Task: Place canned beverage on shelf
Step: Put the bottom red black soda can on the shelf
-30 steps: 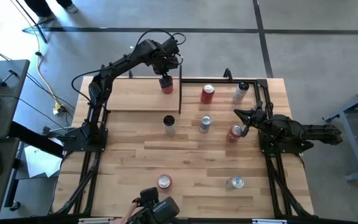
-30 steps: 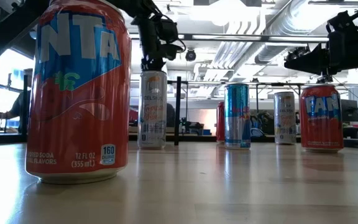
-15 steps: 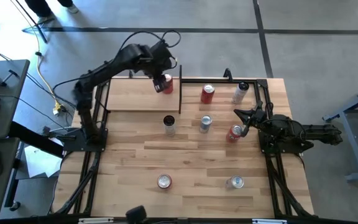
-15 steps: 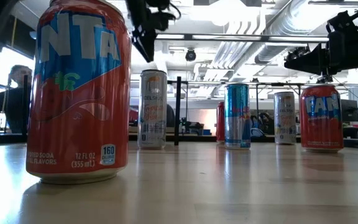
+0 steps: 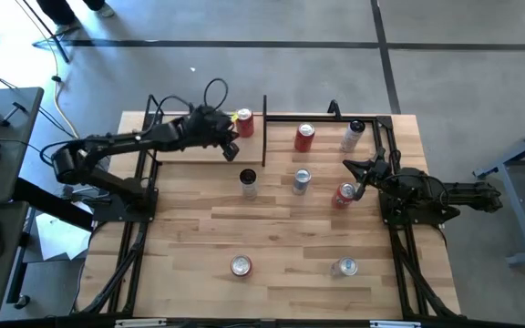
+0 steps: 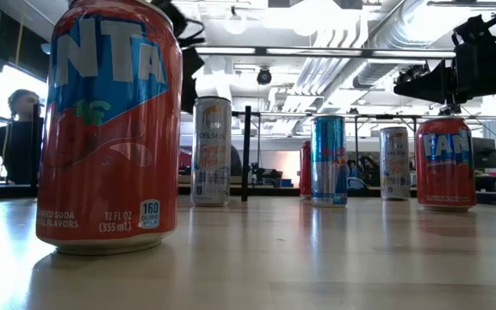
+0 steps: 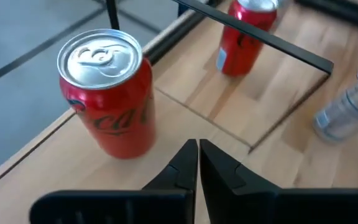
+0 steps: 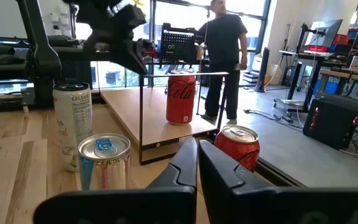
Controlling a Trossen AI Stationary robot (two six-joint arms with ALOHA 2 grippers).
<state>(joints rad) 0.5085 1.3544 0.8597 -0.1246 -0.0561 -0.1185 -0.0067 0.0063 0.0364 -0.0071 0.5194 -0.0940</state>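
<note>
Red cola can [image 7: 107,93] stands upright on the shelf [image 5: 190,146], near its outer corner, just beyond the left gripper [image 7: 197,163], whose fingers are clenched on nothing. A careless swing could nudge it off that edge. Farther off, the black upright [image 5: 264,128] narrows room; the right gripper [image 5: 355,182], clenched too, waits across the counter [image 5: 290,237].

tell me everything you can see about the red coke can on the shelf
The red can is a short aluminium can with black script lettering and a silver top, its pull tab unopened. It stands upright at the right end of the pale wood shelf, near the far edge and beside a black rod upright. Nothing touches it but the board; the left gripper, shut, is close by but clear of it.
</note>
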